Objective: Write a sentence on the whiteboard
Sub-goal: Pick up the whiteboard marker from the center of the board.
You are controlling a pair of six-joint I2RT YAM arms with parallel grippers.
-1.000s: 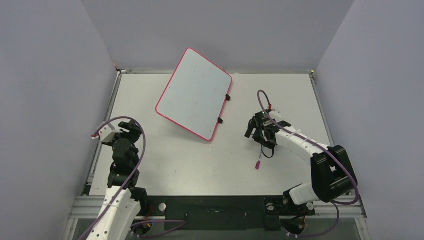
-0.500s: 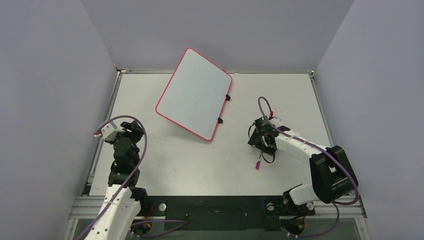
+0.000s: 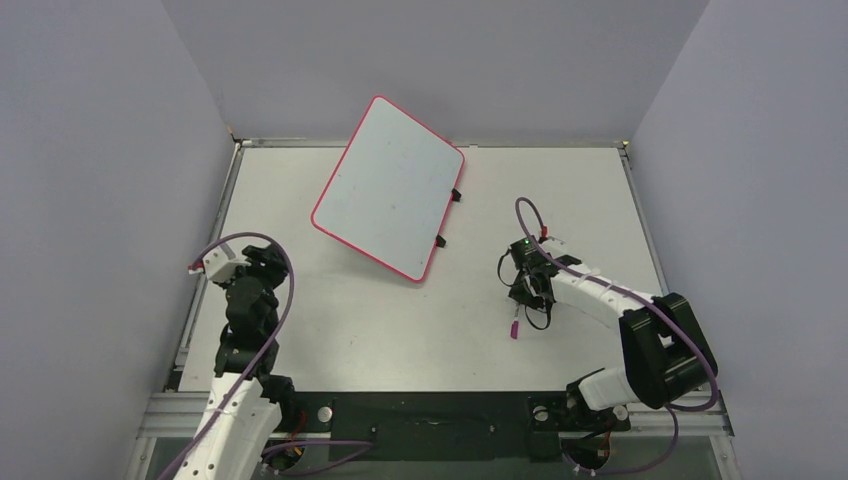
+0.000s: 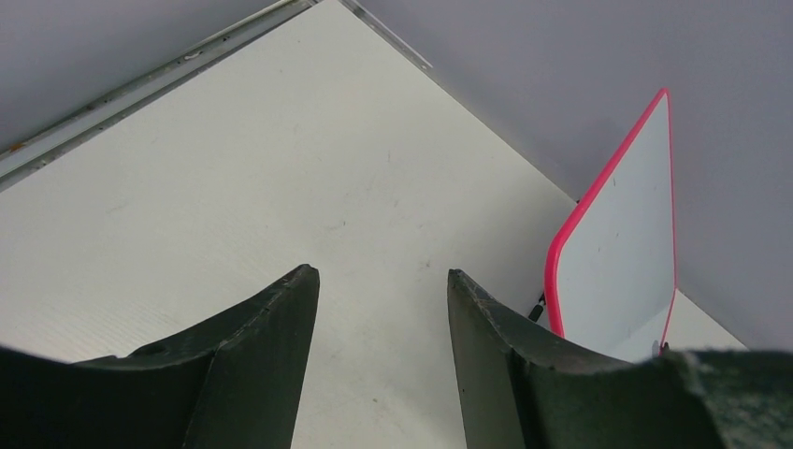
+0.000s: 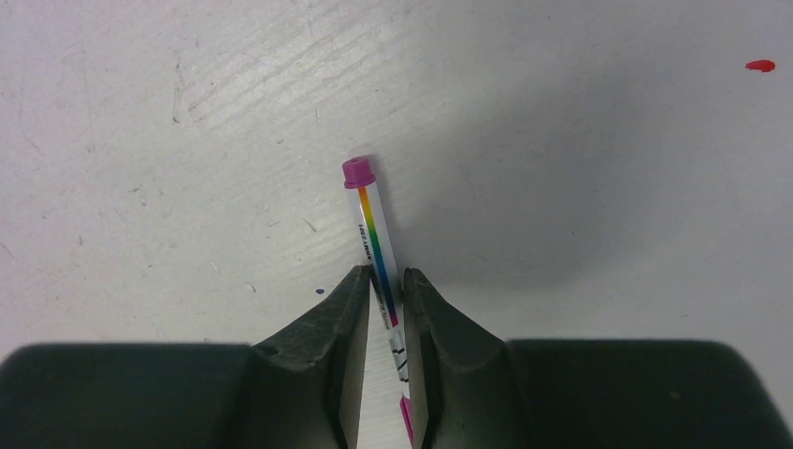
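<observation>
Top external view: the whiteboard (image 3: 390,200) stands at about 11 o'clock from the middle of the table (image 3: 330,330), turned at an angle, with its far corner rising in front of the back wall. Its pink-red rim runs all round, and two small black clip feet (image 3: 441,240) stick out from its edge at 3 o'clock. The right gripper (image 3: 523,296) is low over the table at about 4 o'clock from the centre, well apart from the board. A marker (image 3: 516,326) pokes out from under it toward 6 o'clock. The left gripper (image 3: 262,258) is at 9 o'clock, near the table's left edge.

Seen from the right wrist, the right gripper (image 5: 383,276) is still closing its jaws on the marker (image 5: 372,224), around the white barrel with its rainbow stripe. The purple end points to 12 o'clock and lies on or just above the scuffed surface. A small red spot (image 5: 760,65) marks the table at 2 o'clock.

Seen from the left wrist, the left gripper (image 4: 382,276) has its jaws spread with only bare table between them. The whiteboard (image 4: 622,253) shows at 3 o'clock, seen nearly edge-on against the grey wall.
</observation>
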